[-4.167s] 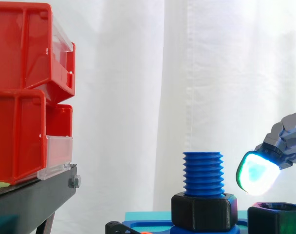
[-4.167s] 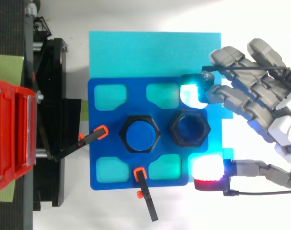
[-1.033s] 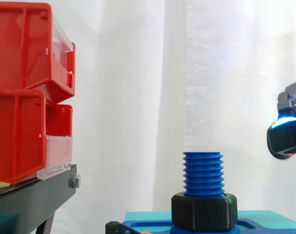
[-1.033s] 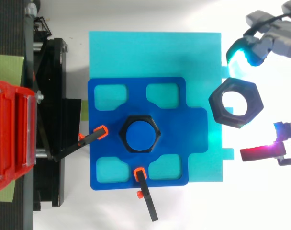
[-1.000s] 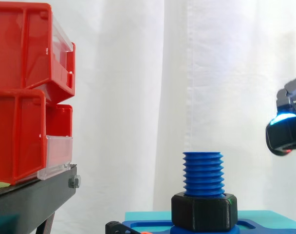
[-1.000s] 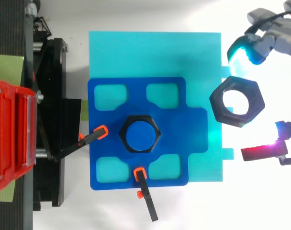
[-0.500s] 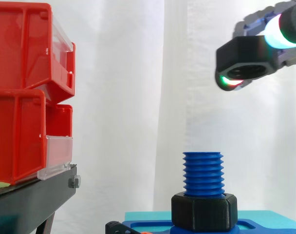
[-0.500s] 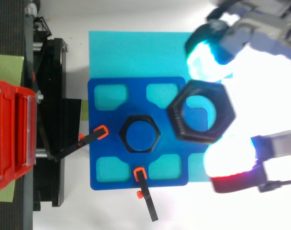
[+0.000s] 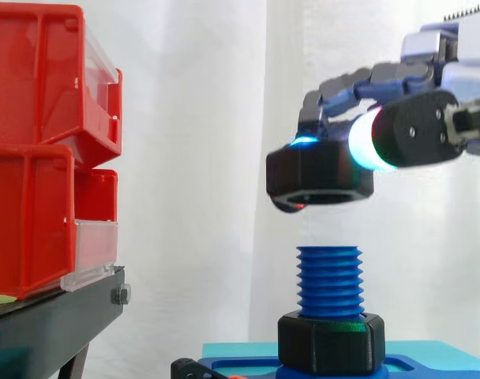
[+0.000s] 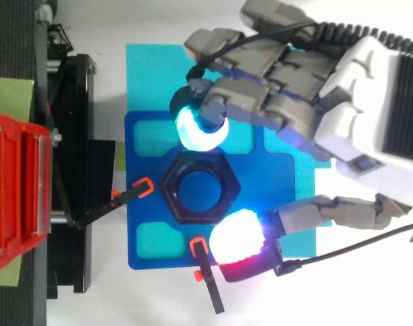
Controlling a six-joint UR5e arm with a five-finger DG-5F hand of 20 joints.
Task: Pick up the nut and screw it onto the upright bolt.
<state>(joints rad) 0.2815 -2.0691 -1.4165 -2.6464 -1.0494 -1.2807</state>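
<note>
My hand (image 10: 342, 122) comes in from the right and pinches a black hexagonal nut (image 9: 319, 177) between glowing fingertips (image 10: 201, 129) and thumb. In the side view the nut hangs level in the air, a short gap above the blue threaded bolt (image 9: 329, 281), roughly over it and slightly left. The bolt stands upright with a second black nut (image 9: 330, 343) at its foot. From above, the held nut (image 10: 200, 193) covers the bolt, whose blue top shows through the nut's hole.
The bolt stands on a blue base plate (image 10: 149, 163) lying on a cyan sheet (image 10: 152, 75). Two orange-tipped clamps (image 10: 206, 272) hold the plate. Red bins (image 9: 43, 150) on a black stand (image 9: 50, 324) sit to the left.
The hand has carried the nut leftward and down, from high at the right to just above the bolt. From above, the nut now covers the bolt.
</note>
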